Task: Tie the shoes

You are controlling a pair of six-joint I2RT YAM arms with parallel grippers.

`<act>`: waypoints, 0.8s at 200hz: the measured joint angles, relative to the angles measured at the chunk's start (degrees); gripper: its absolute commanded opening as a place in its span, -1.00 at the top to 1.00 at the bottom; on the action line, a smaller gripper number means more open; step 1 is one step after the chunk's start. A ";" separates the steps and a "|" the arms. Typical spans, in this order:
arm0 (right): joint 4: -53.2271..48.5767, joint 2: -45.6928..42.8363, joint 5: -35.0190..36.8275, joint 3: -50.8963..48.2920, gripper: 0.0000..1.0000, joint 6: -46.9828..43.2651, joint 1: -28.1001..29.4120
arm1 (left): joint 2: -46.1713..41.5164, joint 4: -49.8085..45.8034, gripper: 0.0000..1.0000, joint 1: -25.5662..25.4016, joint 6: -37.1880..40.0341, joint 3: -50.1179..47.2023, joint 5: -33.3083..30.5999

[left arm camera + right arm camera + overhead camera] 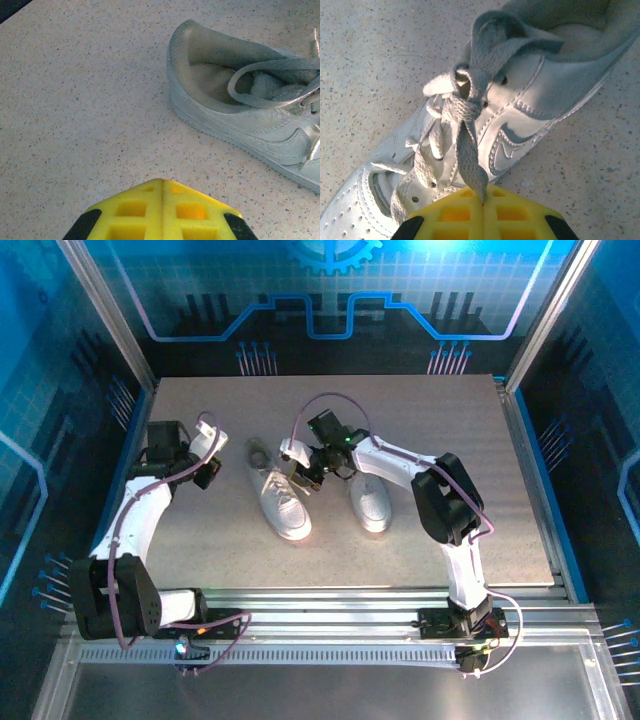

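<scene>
Item one: the left shoe (pixel 281 502) is lying mid-table (pixel 480 490), toe toward the arm bases. Its greyish opening (pixel 215 65) is carrying a loop (pixel 250 97) of lace draping across it.

Item two: the right shoe (pixel 370 502) is lying just beside it.

We are seeing the right gripper (pixel 483 194) pinching tight on the lace (pixel 470 155) end trailing from the knot (pixel 465 87). The left gripper (pixel 162 184) is hovering closed, gripping nothing, over bare table near the left shoe's heel.
</scene>
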 measured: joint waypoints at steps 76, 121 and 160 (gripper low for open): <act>-1.05 0.04 0.07 1.55 0.91 -1.03 0.00 | 0.94 0.83 -0.42 0.04 15.45 -2.56 12.63; -1.86 0.98 0.02 2.71 0.63 -1.46 0.02 | 13.00 -3.74 -0.29 -3.43 25.46 6.51 14.51; -2.25 2.21 0.07 2.82 0.63 -1.42 0.02 | 19.82 -5.99 -0.25 -7.89 31.12 12.66 14.34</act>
